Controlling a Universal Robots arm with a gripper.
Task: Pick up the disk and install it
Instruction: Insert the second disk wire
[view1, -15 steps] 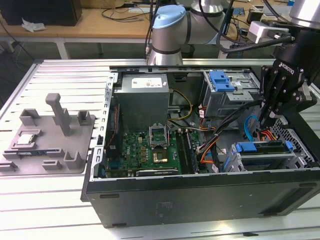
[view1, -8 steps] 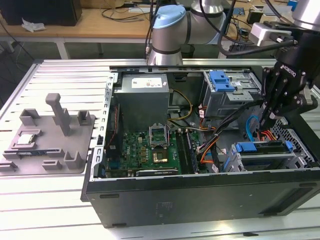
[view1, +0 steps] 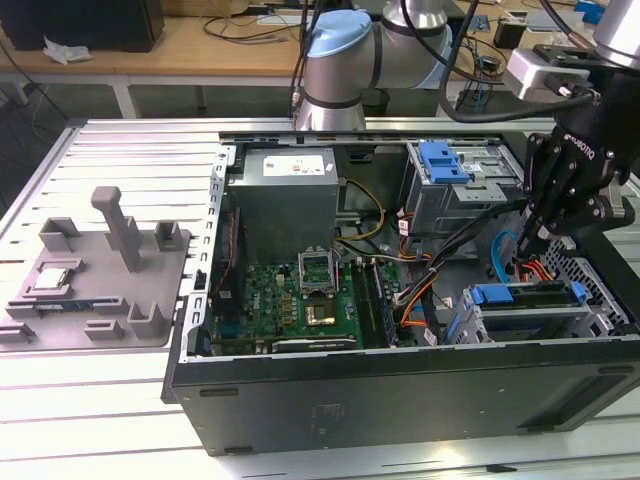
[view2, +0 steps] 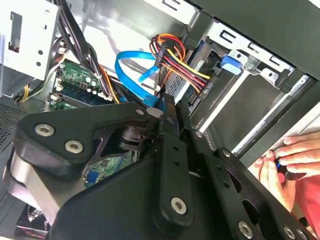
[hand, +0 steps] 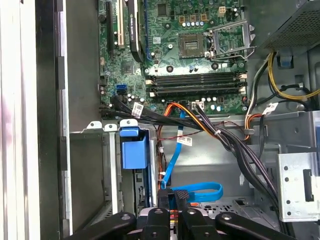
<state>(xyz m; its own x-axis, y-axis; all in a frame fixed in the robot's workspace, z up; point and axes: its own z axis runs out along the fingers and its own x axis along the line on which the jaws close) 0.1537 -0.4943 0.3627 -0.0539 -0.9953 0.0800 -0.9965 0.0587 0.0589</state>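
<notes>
Ribbed metal tabletop (view1: 110, 150) carries an open computer case (view1: 400, 385) lying on its side, with a grey fixture plate (view1: 95, 275) well off toward the exterior view's left. Black gripper (view1: 541, 236) reaches down into the case at the end on the exterior view's right, its fingers drawn close together with something thin between them; in the second wrist view the fingertips (view2: 169, 107) sit nearly touching, just beside a bundle of coloured power wires (view2: 175, 52) and a looped blue data cable (view2: 132, 65). Directly below the gripper in the exterior view, the disk (view1: 525, 318) sits seated in the lower drive cage, its blue rail frame showing along the upper edge; the first wrist view shows the same bay's blue tab (hand: 134, 147) just ahead of the fingers. Beyond the gripper lies the green motherboard (view1: 300, 305), with the grey power supply (view1: 285, 195) further off. A person's hand (view2: 287, 157) rests against the case's outer edge in the second wrist view
</notes>
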